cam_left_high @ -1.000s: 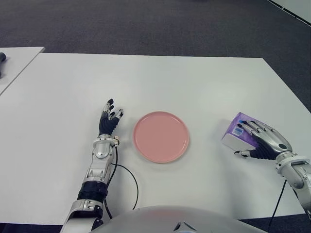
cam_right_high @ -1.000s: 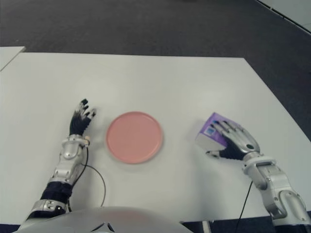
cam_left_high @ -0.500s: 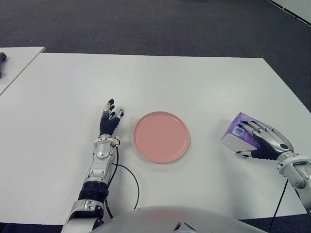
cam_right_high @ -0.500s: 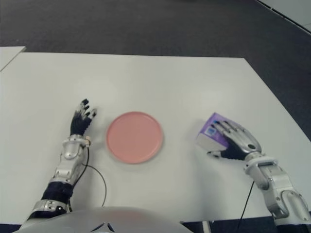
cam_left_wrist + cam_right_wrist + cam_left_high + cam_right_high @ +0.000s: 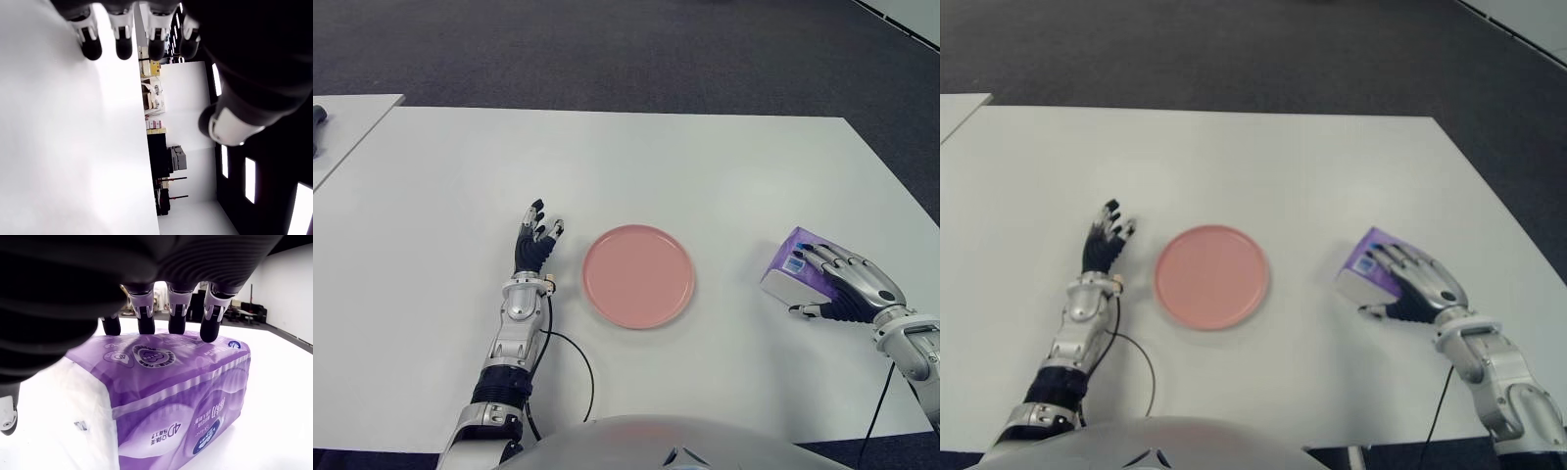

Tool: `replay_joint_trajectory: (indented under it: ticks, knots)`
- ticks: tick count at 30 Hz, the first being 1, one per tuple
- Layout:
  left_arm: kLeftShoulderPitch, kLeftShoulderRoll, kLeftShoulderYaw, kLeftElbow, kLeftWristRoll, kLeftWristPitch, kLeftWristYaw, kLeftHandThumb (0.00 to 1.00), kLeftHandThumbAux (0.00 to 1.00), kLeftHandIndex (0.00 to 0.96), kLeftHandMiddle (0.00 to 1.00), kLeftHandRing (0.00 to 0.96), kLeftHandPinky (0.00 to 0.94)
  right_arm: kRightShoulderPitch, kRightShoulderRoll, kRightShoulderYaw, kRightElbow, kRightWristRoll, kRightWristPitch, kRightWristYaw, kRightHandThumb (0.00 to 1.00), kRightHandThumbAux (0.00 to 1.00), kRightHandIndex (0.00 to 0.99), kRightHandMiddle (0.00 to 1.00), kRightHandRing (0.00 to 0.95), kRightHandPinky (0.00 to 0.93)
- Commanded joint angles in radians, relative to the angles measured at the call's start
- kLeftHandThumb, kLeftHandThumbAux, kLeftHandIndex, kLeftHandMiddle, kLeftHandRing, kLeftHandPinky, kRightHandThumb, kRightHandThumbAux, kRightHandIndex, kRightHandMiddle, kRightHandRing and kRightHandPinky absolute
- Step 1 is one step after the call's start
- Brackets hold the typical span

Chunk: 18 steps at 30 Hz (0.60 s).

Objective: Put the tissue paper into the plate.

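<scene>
The robot is standing at a white worktop [image 5: 705,166] with both arms laid out in front of it. Over on its right, the right hand [image 5: 847,282] is sitting on top of the tissue paper [image 5: 790,271], a purple plastic-wrapped pack lying on the worktop near the right edge. In the right wrist view the four fingertips [image 5: 177,316] are pressing down along the far upper edge of the tissue paper [image 5: 166,396], while the palm is arching over the pack; from the head cameras the thumb is showing at the pack's near side, low by the worktop. So the hand is draping over the pack with its fingers partly curled around it, though I cannot tell whether it is truly gripping it, and the pack's underside is resting flat on the surface.

The pink plate [image 5: 637,275] is lying in the middle of the worktop, well apart from the tissue paper and to its left, with nothing on it.

On the other side of the plate, the left hand [image 5: 533,242] is showing just beside the plate's left rim, its fingers stretched out, relaxed and holding nothing. A thin black cable [image 5: 570,362] is looping on the worktop near the left forearm. Dark carpet [image 5: 607,49] is stretching beyond the far edge of the worktop.
</scene>
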Motion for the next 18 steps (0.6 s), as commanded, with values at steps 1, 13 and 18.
replay_joint_trajectory:
  ticks: [1, 13, 18]
  knots:
    - [0.015, -0.004, 0.001, 0.008, 0.007, -0.002, 0.004, 0.000, 0.663, 0.000, 0.000, 0.000, 0.000, 0.010, -0.006, 0.009, 0.012, 0.006, -0.009, 0.007, 0.049, 0.445, 0.000, 0.000, 0.000, 0.000]
    - [0.019, -0.003, 0.002, -0.002, -0.002, 0.000, -0.007, 0.000, 0.664, 0.000, 0.000, 0.000, 0.000, 0.015, -0.008, 0.004, 0.005, 0.010, -0.008, 0.009, 0.049, 0.445, 0.000, 0.000, 0.000, 0.000]
    - [0.020, -0.002, 0.003, -0.005, -0.007, 0.004, -0.012, 0.000, 0.668, 0.000, 0.000, 0.000, 0.000, 0.016, -0.008, 0.003, 0.001, 0.011, -0.007, 0.011, 0.049, 0.445, 0.000, 0.000, 0.000, 0.000]
